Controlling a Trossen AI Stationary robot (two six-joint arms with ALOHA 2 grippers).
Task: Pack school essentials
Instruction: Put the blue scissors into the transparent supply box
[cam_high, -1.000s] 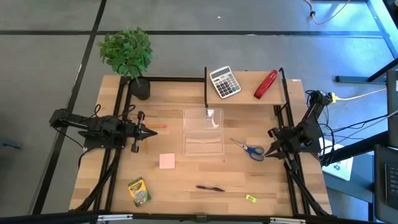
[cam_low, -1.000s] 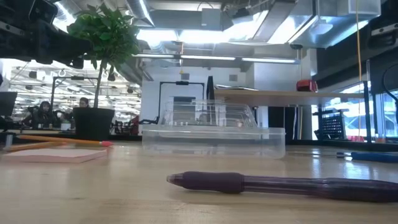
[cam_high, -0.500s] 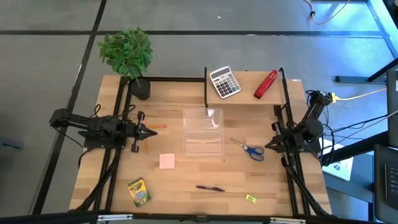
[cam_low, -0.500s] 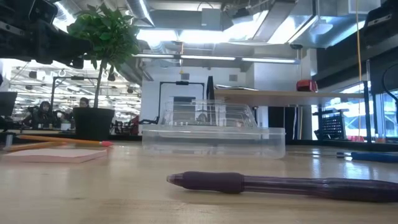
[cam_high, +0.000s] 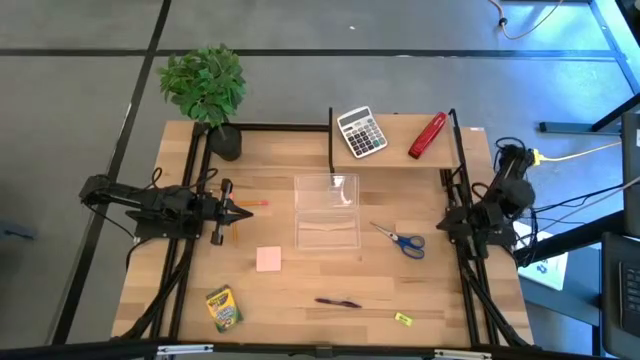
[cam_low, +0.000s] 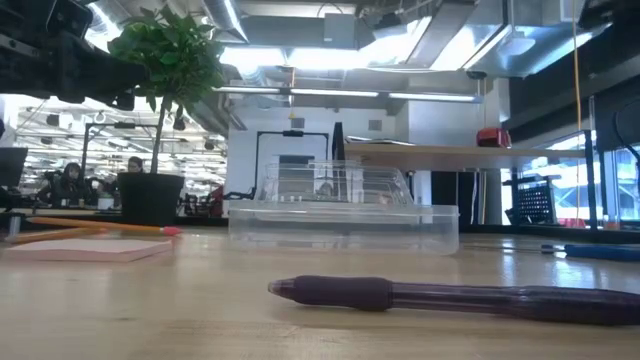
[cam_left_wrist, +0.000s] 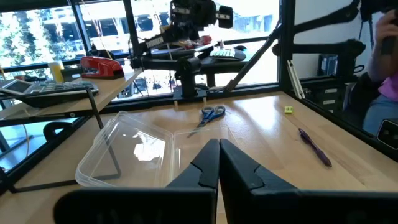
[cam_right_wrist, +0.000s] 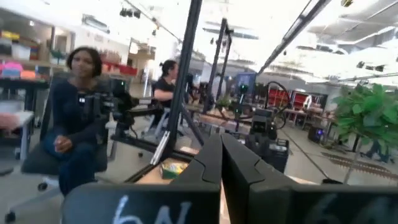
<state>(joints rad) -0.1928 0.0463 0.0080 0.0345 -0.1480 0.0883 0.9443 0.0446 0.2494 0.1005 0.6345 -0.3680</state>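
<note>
The school essentials lie loose on the wooden table: blue-handled scissors (cam_high: 401, 240), a pink note pad (cam_high: 268, 259), a crayon box (cam_high: 223, 309), a dark pen (cam_high: 338, 302), a tiny yellow piece (cam_high: 403, 319) and orange pencils (cam_low: 100, 227). A clear plastic container (cam_high: 327, 212) stands open at the table's middle. My left gripper (cam_high: 245, 212) is shut and empty, level, at the left, pointing at the container. My right gripper (cam_high: 447, 222) is shut and empty at the table's right edge, raised, right of the scissors.
A raised shelf at the back right carries a grey calculator (cam_high: 361, 131) and a red stapler (cam_high: 427, 135). A potted plant (cam_high: 205, 90) stands at the back left corner. People sit in the room beyond the table (cam_right_wrist: 74, 124).
My right gripper has shut its fingers on nothing, risen and drawn back toward the table's right edge, tipping upward a little. The scissors lie where they were.
</note>
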